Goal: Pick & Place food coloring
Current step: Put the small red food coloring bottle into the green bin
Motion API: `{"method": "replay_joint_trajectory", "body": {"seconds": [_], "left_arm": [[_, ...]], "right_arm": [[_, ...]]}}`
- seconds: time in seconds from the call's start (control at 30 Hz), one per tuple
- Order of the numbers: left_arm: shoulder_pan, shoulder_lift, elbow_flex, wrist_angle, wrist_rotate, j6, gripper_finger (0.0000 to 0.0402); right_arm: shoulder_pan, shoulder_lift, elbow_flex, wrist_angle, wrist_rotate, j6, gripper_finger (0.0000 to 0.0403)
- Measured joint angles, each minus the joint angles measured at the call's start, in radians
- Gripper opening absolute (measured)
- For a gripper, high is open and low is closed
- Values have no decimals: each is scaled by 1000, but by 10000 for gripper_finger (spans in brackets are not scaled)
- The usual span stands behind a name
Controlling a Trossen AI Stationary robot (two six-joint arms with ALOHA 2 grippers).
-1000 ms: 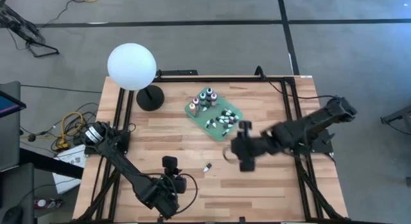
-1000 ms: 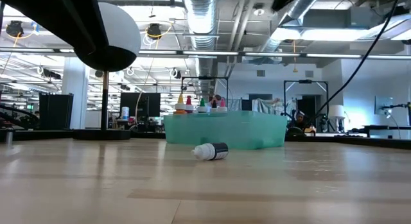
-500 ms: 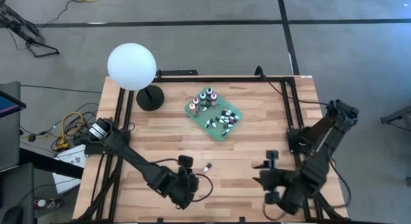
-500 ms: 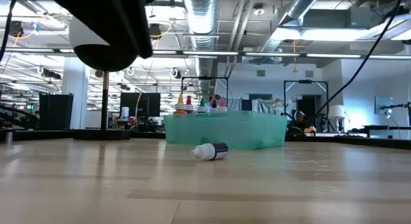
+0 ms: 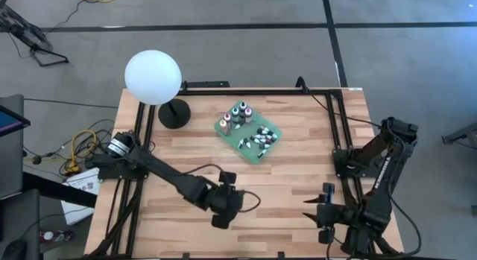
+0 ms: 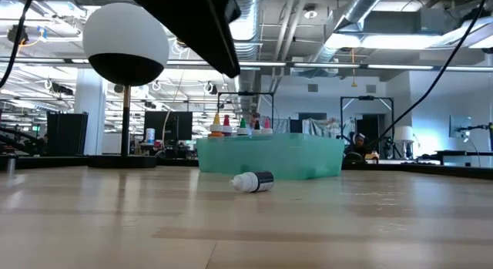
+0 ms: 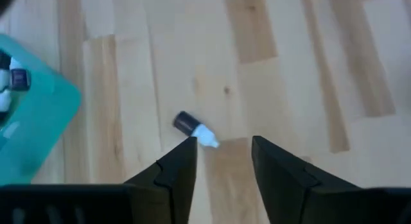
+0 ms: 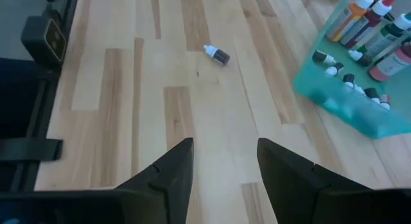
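**user1:** Looking at the left gripper (image 7: 223, 156), it hangs above the table (image 5: 298, 182) right over 1 small food coloring bottle (image 7: 196, 128). Fingers are spread with a clear gap, nothing between them. The bottle lies on its side on the bare wood, dark body, white tip, just in front of the fingertips in the wrist view.

**user2:** Yep, same in the low view, the little bottle (image 6: 253, 181) is flat on the wood a bit in front of the green tray (image 6: 269, 156), not touching it. Rest of the food coloring (image 5: 247, 127) is in that tray: several taller bottles standing upright at 1 end, tiny white-tipped ones lying at the other.

**user1:** And the right gripper (image 5: 326, 214)?

**user2:** Parked near the table's front right corner, well away from everything. Fingers apart, holding nothing. White globe lamp (image 5: 153, 78) sits at the back left.
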Motion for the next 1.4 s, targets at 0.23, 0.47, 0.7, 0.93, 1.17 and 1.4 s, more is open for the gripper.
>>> {"method": "replay_joint_trajectory", "body": {"seconds": [0.23, 0.47, 0.7, 0.93, 1.17, 1.4], "left_arm": [[67, 72, 0, 15, 47, -5, 203], [121, 157, -1, 14, 166, 5, 239], [153, 164, -1, 36, 189, 11, 243], [177, 182, 0, 103, 225, 20, 243], [197, 236, 4, 109, 264, 36, 238], [202, 240, 5, 108, 271, 46, 224]], "right_arm": [[0, 0, -2, 78, 1, -70, 164], [0, 0, -2, 103, 3, -107, 166], [0, 0, -2, 108, 4, -113, 165], [0, 0, -2, 120, 5, -113, 164], [0, 0, -2, 120, 5, -114, 167], [0, 0, -2, 121, 5, -114, 164]]}}
